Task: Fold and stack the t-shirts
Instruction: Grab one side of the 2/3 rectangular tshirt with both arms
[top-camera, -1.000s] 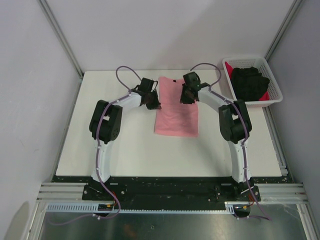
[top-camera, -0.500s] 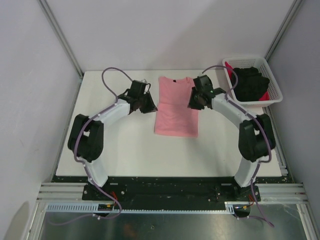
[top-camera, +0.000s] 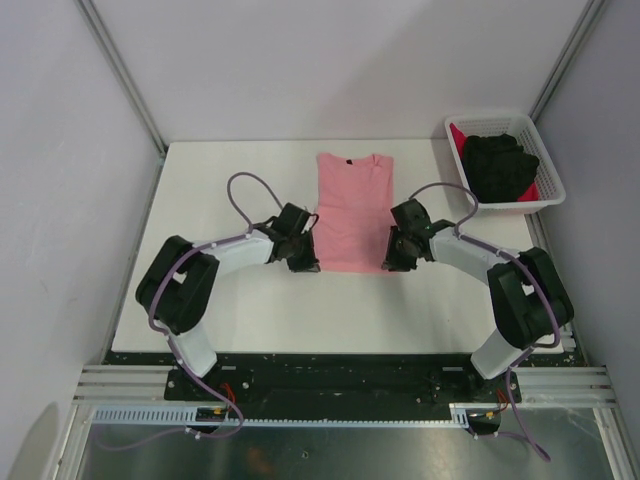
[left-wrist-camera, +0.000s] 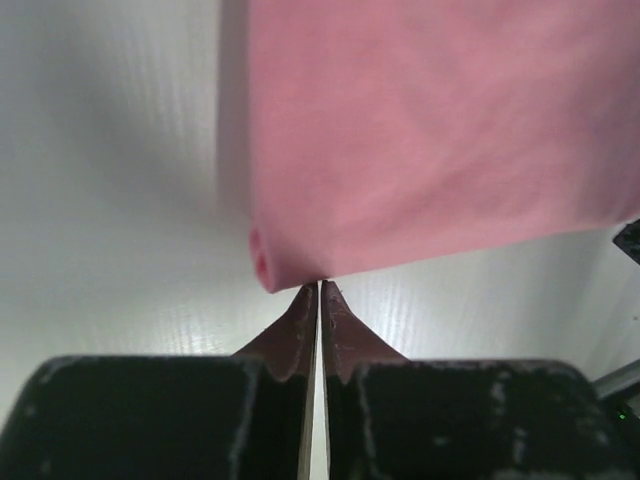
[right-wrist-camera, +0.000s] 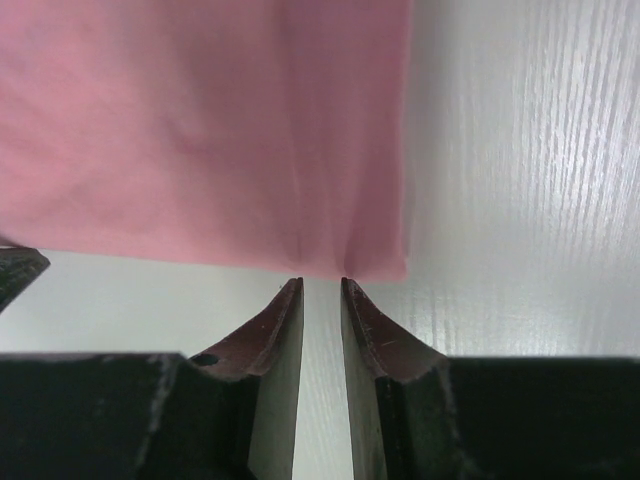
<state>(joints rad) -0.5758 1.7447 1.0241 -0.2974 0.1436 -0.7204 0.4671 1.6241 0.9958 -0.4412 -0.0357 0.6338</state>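
Right, status: the salmon-pink shirt (top-camera: 352, 210) lies flat on the bench (top-camera: 230, 310), folded in to a narrow strip. It sits midway between the left and right edges and nearer the far edge, with the collar and dark neck label (top-camera: 349, 159) at the far end. Both arms reach to its near hem.

The left claw (top-camera: 304, 263) is at the strip's near-left corner. In its wrist view we see the fingers (left-wrist-camera: 296, 335) pressed together to a hairline slit, tips right at the rolled hem corner, with no cloth visible between them.

The right claw (top-camera: 396, 262) is at the near-right corner. Its fingers (right-wrist-camera: 275, 325) stand narrowly apart, tips just short of the hem, with nothing in the gap.

We see the white lattice basket (top-camera: 547, 160) at the bench's far right corner. The black shirt (top-camera: 498, 162) is bunched in it on top of the red shirt (top-camera: 458, 136), and red shows at the basket's far-left and near-right.
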